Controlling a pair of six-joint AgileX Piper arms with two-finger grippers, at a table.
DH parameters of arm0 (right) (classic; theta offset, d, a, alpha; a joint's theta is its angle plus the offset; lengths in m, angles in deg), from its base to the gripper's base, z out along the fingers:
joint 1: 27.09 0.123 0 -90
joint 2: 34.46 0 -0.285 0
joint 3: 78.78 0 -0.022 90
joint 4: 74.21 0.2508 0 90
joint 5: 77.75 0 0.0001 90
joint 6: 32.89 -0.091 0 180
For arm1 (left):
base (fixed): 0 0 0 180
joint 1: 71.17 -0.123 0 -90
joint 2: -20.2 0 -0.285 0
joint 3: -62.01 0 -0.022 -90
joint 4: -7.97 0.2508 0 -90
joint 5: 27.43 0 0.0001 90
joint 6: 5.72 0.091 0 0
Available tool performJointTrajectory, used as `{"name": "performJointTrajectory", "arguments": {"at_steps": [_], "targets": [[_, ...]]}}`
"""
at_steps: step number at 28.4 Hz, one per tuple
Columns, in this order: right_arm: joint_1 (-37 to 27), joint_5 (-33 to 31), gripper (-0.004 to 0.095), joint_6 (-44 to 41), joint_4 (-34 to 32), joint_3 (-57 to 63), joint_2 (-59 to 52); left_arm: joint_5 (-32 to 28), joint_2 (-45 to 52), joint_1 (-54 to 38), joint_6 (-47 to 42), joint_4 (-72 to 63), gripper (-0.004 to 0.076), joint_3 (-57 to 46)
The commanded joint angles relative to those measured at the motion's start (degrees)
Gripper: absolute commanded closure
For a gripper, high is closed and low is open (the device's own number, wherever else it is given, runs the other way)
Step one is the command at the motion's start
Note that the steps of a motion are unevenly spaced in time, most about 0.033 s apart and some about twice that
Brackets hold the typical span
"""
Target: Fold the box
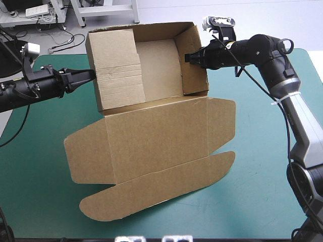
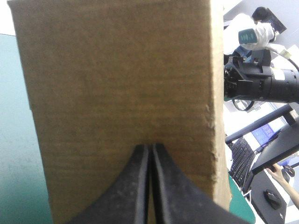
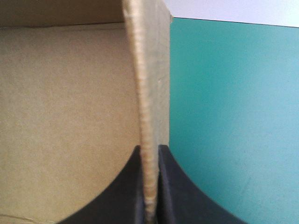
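The brown box (image 1: 156, 136) stands as an open tray at the table's far side, its lid and rounded flaps lying flat toward the front. My left gripper (image 1: 91, 74) is shut, and its tip rests against the outside of the left wall (image 2: 117, 70). In the left wrist view its fingers meet in one arch (image 2: 150, 148) against the board. My right gripper (image 1: 187, 57) is shut on the top edge of the right wall (image 3: 147, 93), one black finger on each side (image 3: 149, 156).
The teal-green cover (image 1: 262, 176) shows to the right of the box and along the front edge. The lid's front flap (image 1: 156, 189) reaches close to the table's front edge. My right arm (image 2: 261, 86) shows beyond the box in the left wrist view.
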Motion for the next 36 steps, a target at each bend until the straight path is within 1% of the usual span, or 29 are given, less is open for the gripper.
{"name": "performJointTrajectory", "arguments": {"at_steps": [1, 3, 5, 7, 10, 12, 14, 22, 27, 36], "targets": [[1.81, 5.07, 0.0922, -1.85, 1.53, -1.92, -3.22, 3.8, 1.73, 0.51, 0.06, -4.28, 0.0718, 1.89], [2.79, 6.1, 0.0922, -2.4, 0.72, -1.92, -3.22, 3.8, 1.73, 0.51, 0.06, -4.2, 0.0708, 1.89], [2.92, 6.58, 0.0922, -2.84, 0.27, -1.82, -3.22, 3.8, 1.73, 0.51, 0.06, -4.2, 0.0665, 1.89], [2.92, 6.58, 0.0922, -2.84, 0.12, -1.82, -3.22, 3.8, 1.73, 0.51, 0.06, -4.2, 0.06, 1.89], [2.92, 6.58, 0.0922, -3.27, -0.99, -1.82, -3.22, 3.8, 1.83, 0.87, 0.06, -4.2, 0.0471, 1.89], [2.92, 6.58, 0.0922, -3.37, -1.26, -1.82, -3.22, 3.8, 1.87, 1.25, 0.06, -4.2, 0.0405, 1.89], [2.92, 6.85, 0.0922, -3.42, -1.53, -1.82, -3.22, 3.8, 2.03, 1.56, -0.04, -4.2, 0.0366, 1.89], [2.92, 7.44, 0.0922, -3.5, -2.84, -1.71, -3.12, 3.8, 2.17, 1.69, -0.05, -4.23, 0.036, 1.89], [2.79, 9.07, 0.0922, -4.78, -3.66, -1.71, -3.12, 3.8, 2.17, 1.69, -0.05, -4.23, 0.036, 1.89], [2.79, 9.38, 0.0922, -4.9, -3.83, -1.71, -3.12, 3.8, 2.17, 1.69, -0.96, -4.23, 0.036, 1.89]]}}
